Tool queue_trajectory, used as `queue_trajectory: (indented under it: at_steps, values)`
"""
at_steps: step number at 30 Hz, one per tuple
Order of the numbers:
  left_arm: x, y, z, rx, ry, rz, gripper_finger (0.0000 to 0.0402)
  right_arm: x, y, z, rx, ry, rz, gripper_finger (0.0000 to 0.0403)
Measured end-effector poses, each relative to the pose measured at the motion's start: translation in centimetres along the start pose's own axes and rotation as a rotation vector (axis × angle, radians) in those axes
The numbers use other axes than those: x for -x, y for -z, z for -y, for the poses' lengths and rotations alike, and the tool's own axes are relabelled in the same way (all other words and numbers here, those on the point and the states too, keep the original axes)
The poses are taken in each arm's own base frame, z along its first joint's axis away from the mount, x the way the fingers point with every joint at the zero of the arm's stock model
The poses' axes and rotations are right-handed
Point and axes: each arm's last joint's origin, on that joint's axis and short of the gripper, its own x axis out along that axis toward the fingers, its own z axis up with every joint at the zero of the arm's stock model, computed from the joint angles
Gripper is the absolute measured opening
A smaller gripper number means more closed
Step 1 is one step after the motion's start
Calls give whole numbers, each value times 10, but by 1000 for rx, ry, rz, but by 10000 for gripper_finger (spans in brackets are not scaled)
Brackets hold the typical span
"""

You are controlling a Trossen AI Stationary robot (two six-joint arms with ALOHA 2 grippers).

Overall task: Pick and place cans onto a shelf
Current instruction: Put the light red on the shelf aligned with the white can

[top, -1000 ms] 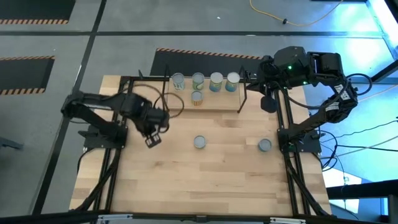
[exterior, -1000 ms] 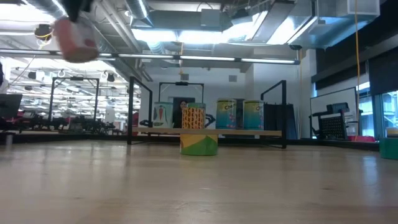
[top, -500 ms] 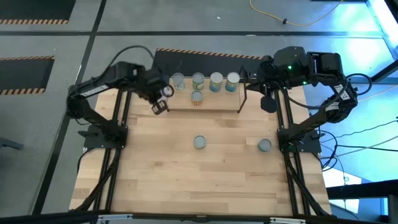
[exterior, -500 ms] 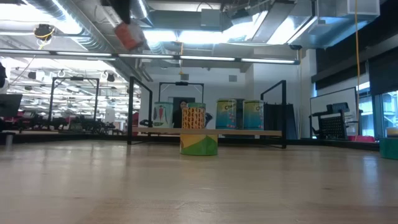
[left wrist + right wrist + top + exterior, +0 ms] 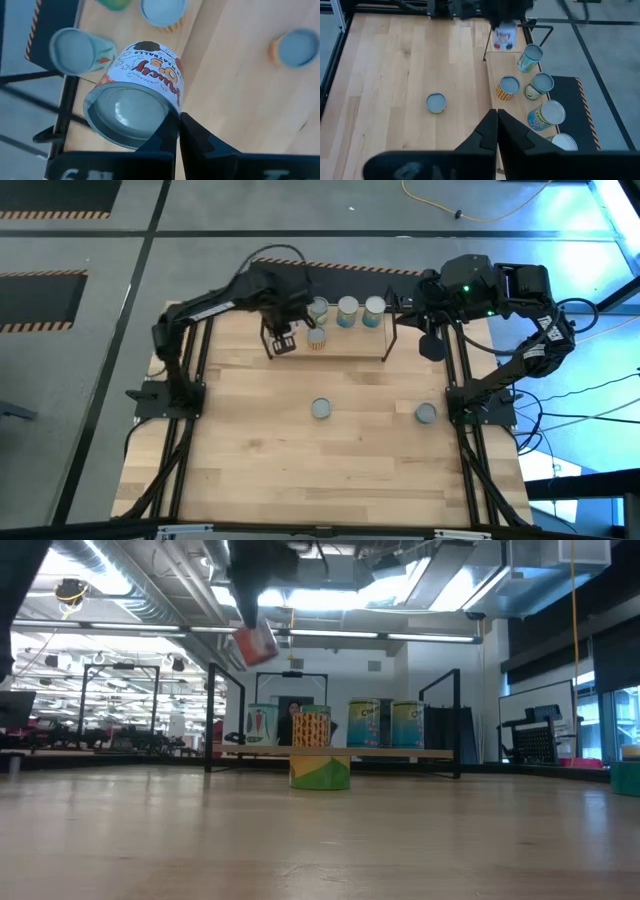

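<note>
Left pincer (image 5: 283, 340) clamped on a tilted can (image 5: 136, 107), hanging above the shelf's (image 5: 350, 345) left end. Right pincer (image 5: 497, 131) shut, empty, waiting over the shelf's right end. Risk: a tilted release could topple neighbouring cans (image 5: 318, 310).

Wooden table (image 5: 260, 460) carries the shelf (image 5: 350, 340) holding five cans (image 5: 347, 311), plus two loose cans (image 5: 321, 409).

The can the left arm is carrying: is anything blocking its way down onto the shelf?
Nothing visible blocks it. The left gripper holds the can above the left end of the shelf. Five cans already stand there, the nearest can just beside the gripper, so the free spot looks tight.
</note>
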Motion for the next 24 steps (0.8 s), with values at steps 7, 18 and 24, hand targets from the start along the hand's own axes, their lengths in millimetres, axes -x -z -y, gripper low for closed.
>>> queue_trajectory:
  at_steps: [7, 18, 24]
  values:
    - [-49, -22, 4, -81, 10, -131, 0, 0, 0, 0, -2, 0, 0, 12]
    - [-99, -38, 5, -146, 17, -262, 0, 0, 0, 0, -2, 0, 0, 12]
    - [-114, -40, -6, -122, 0, -302, 0, 0, 0, 0, -3, 0, 0, 12]
